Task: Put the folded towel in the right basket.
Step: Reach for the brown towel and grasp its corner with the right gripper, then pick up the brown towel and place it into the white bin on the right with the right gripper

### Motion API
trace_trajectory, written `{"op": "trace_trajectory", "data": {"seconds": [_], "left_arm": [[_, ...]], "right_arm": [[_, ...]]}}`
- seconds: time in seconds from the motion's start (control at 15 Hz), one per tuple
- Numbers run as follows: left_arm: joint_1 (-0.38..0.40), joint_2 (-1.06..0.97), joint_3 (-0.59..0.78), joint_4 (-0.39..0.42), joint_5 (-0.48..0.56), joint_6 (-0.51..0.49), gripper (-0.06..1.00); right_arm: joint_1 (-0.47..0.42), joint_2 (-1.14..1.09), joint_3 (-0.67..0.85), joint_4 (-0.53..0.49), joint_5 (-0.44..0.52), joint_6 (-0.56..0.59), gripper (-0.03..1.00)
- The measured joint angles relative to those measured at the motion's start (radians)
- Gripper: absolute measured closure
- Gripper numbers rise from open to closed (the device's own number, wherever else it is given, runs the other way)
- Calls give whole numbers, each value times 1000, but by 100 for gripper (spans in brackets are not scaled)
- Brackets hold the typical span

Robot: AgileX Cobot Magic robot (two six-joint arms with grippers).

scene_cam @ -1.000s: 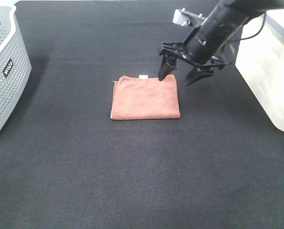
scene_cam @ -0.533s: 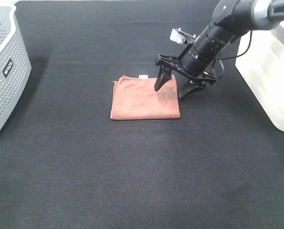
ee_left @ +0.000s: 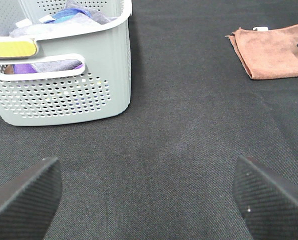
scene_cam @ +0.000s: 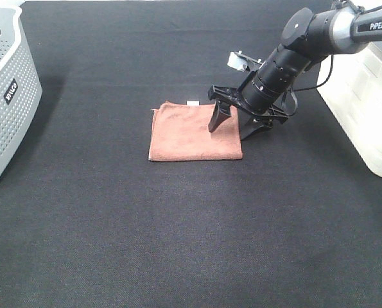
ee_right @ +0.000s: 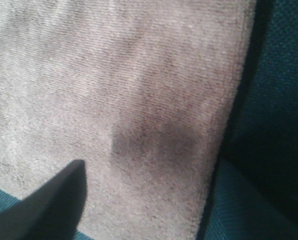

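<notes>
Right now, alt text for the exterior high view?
The right gripper, jaws open, straddles the right edge of a folded brown towel on a black mat, one finger over the cloth, one beside it. A white basket stands at far right, a grey basket at far left.

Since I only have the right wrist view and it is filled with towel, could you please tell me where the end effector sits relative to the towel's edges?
Observer: The right end effector is open and straddles the right edge of the folded towel, one finger over the cloth and the other over the mat beyond it.
Operator: Thank you. Where is the target basket from there?
Observer: The white basket stands to the towel's right, at the edge of the high view.
Operator: Is the other arm nearby?
Observer: No. The left end effector is open over bare mat near the gray basket, well away from the towel.
</notes>
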Motion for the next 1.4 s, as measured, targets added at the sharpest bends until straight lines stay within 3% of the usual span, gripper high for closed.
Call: {"op": "trace_trajectory", "data": {"seconds": [0.13, 0.27, 0.4, 0.47, 0.6, 0.93, 1.4], "left_arm": [[0, 0, 0, 0, 0, 0, 7], [0, 0, 0, 0, 0, 0, 7], [0, 0, 0, 0, 0, 0, 7], [0, 0, 0, 0, 0, 0, 7], [0, 0, 0, 0, 0, 0, 7], [0, 0, 0, 0, 0, 0, 7], [0, 0, 0, 0, 0, 0, 7]], "right_arm": [[-2, 16, -6, 48, 2, -25, 40], [-5, 35, -6, 138, 2, -97, 57], [-5, 41, -23, 150, 7, -113, 76], [-5, 41, -23, 150, 7, -113, 76], [-5, 41, -80, 109, 52, -104, 93], [-5, 35, -220, 45, 189, -64, 93], [-7, -242, -253, -41, 229, -48, 93]]}}
